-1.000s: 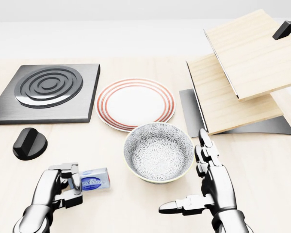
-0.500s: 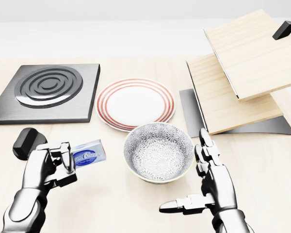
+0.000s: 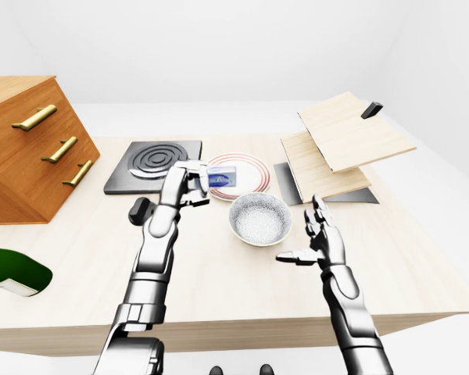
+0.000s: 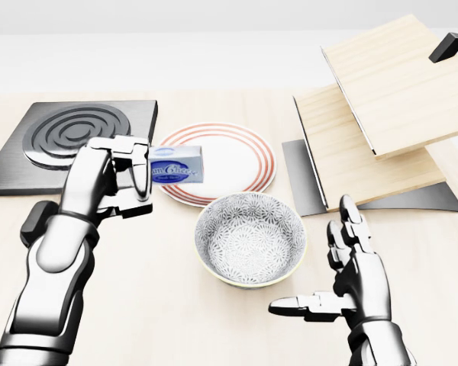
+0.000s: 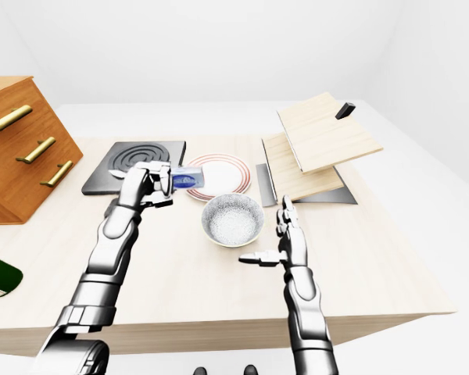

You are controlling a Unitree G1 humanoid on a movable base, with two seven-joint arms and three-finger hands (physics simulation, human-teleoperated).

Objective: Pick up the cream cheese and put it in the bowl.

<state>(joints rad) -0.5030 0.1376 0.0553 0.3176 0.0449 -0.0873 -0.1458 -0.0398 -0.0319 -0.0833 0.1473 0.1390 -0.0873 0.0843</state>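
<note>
left hand [image 4: 114, 183] grips the cream cheese [image 4: 175, 165], its long axis level, pointing right over the plate [image 4: 244, 164]

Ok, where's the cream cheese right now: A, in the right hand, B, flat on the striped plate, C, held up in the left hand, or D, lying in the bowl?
C: the left hand grips the cream cheese raised over the striped plate, while the bowl is empty.
</note>
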